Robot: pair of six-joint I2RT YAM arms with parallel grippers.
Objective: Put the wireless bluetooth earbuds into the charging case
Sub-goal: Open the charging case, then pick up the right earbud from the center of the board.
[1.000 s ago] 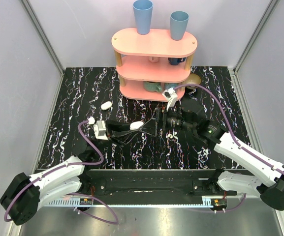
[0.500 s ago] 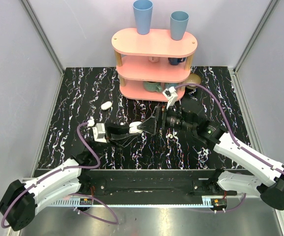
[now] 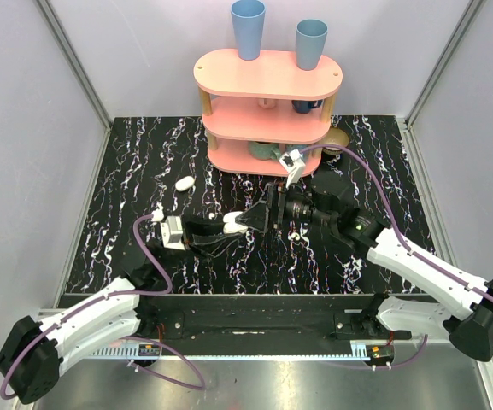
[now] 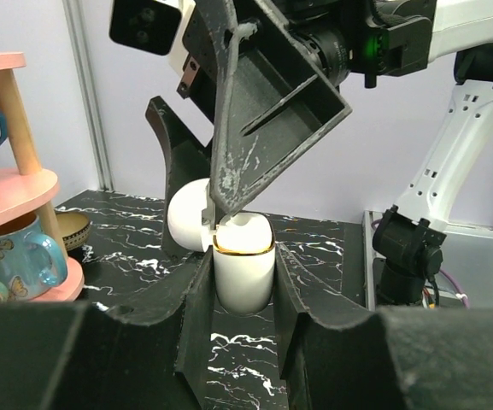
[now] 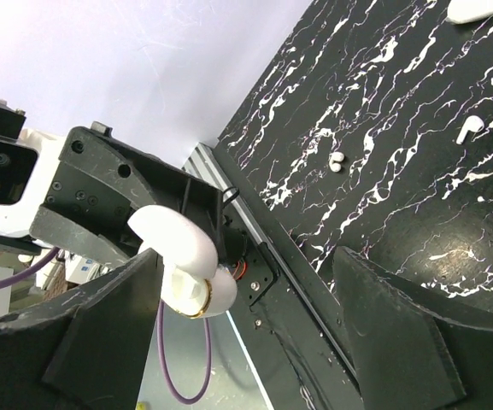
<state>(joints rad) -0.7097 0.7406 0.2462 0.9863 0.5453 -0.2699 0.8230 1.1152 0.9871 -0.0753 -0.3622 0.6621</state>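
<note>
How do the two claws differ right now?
The left gripper is shut on the case, holding it upright with its lid open; the right gripper stands wide open and holds nothing. The left gripper reaches in from the left, the right gripper from the right, one finger tip at the case's mouth. Both are black and two-fingered.

The overhead camera looks down on the surface (image 3: 126,171); both wrist cameras, close in, share the charging case (image 4: 244,273).
</note>
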